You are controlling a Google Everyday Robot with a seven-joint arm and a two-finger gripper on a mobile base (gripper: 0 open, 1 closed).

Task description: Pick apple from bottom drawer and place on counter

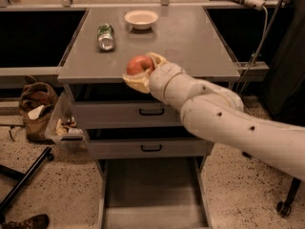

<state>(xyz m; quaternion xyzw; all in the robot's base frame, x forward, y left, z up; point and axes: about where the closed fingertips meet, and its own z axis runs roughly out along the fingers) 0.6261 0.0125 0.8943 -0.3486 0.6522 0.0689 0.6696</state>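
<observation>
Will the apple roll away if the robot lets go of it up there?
Maybe a little. The apple is round, and the gripper holds it near the front edge of the counter, so it might roll off. It looks firm, so squeezing probably won't squash it.

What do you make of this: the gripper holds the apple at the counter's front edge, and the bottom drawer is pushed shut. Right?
Not quite. The camera view shows the bottom drawer pulled open, not shut. The rest stands: the gripper holds the apple at the counter's front edge.
</observation>
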